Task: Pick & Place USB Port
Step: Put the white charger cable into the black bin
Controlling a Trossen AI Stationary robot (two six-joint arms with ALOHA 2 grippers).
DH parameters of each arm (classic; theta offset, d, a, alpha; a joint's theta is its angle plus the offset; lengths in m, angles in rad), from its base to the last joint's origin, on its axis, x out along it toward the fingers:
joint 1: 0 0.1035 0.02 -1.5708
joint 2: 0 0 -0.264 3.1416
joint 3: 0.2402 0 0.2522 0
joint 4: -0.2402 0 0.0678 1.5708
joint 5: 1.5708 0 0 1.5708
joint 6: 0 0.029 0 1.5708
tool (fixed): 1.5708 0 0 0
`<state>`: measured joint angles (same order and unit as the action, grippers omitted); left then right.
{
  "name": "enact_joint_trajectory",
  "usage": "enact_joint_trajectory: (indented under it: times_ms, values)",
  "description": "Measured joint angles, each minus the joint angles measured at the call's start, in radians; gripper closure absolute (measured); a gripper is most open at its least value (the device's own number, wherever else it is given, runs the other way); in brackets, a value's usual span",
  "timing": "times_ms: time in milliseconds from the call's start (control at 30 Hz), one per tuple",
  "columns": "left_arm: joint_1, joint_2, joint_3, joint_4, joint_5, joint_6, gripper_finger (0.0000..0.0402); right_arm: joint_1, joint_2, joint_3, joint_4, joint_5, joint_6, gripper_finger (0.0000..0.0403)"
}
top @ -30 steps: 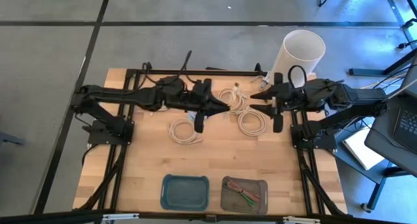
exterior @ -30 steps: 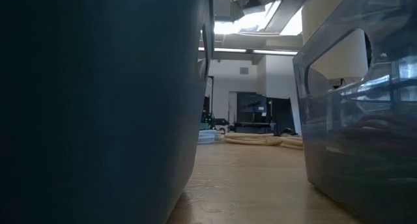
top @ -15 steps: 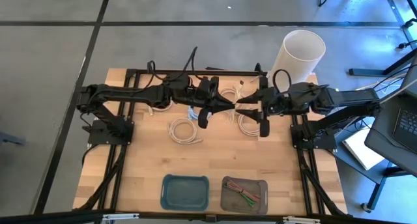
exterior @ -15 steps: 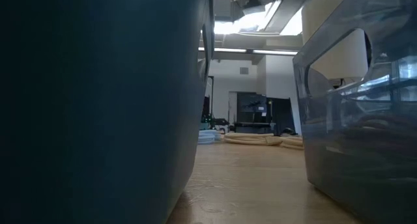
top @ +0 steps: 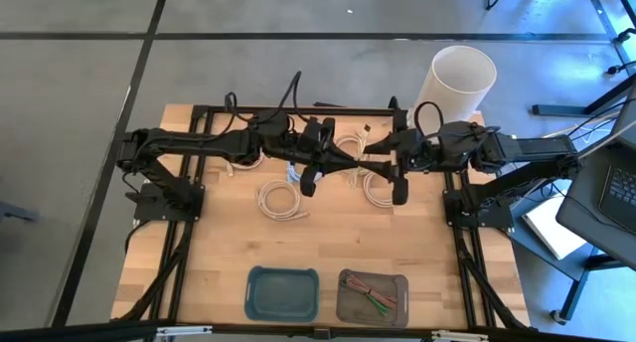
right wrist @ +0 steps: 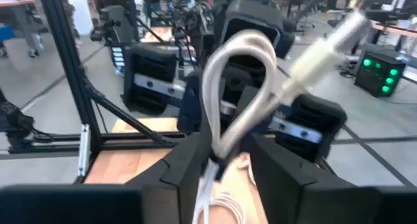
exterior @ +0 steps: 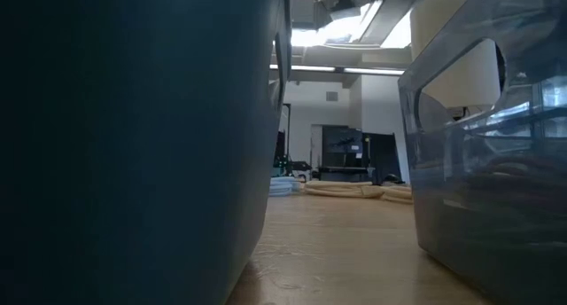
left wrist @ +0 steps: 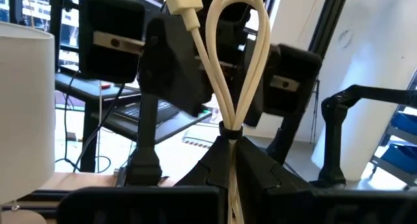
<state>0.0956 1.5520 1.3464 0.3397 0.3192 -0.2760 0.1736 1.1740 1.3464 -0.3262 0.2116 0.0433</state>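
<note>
Both arms meet above the middle of the table (top: 328, 238), tip to tip. The left gripper (left wrist: 229, 160) is clamped tight on a bundled white cable (left wrist: 229, 68), whose loop and flat plug stand up out of its fingers, lifted clear of the wood. The right gripper (right wrist: 220, 160) faces it with fingers partly apart on either side of the same cable (right wrist: 236, 87); whether they already press on it cannot be told. From above, the two grippers, left (top: 350, 163) and right (top: 370, 164), sit almost touching. Further coiled cables (top: 281, 199) lie on the table just beside and below them, and a white bucket (top: 454, 84) stands at the far right corner.

The step in hand looks like a hand-over of the cable from left arm to right. The next move would call for the right fingers to close firmly before the left lets go, then a carry to the blue tray (top: 282, 293) or the grey tray (top: 373, 296) at the near edge.
</note>
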Motion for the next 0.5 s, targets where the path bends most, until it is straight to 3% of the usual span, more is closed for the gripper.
enact_joint_trajectory:
  times_ms: [267, 500]
  values:
    - [0.0, 0.0, 0.0, -0.003, 0.011, 0.002, 0.0398, -0.029, 0.017, 0.0, 0.02, -0.088, 0.0, 0.0382]
    - [0.0, 0.0, 0.0, -0.01, 0.007, 0.033, 0.0367, -0.032, 0.018, 0.0, 0.01, -0.095, -0.026, 0.0397]
